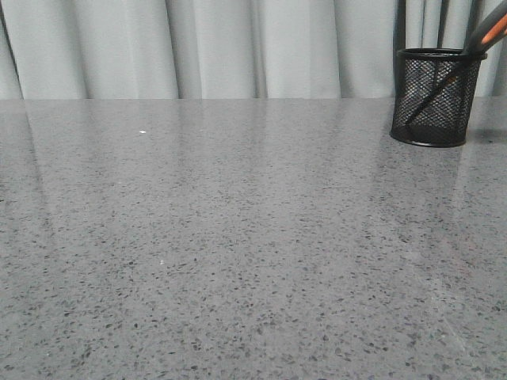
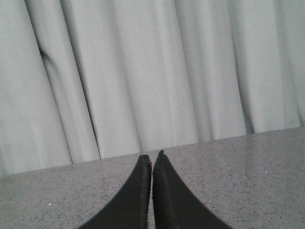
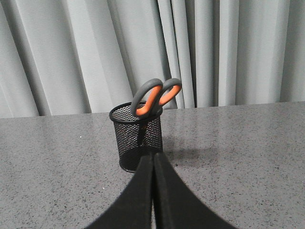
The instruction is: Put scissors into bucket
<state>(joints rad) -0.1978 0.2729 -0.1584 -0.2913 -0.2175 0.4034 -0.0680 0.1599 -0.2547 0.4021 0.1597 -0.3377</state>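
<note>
With the scissors [image 3: 155,98] standing blades-down in the mesh bucket [image 3: 137,138] on the desk [image 1: 238,261] and both arms' jaws pressed together, empty, the light bucket could tip if nudged.

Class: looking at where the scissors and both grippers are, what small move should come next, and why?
Probably none beyond keeping the arms back: the scissors stand blades-down inside the bucket, handles above the rim. The right gripper and left gripper are shut and hold nothing.
</note>
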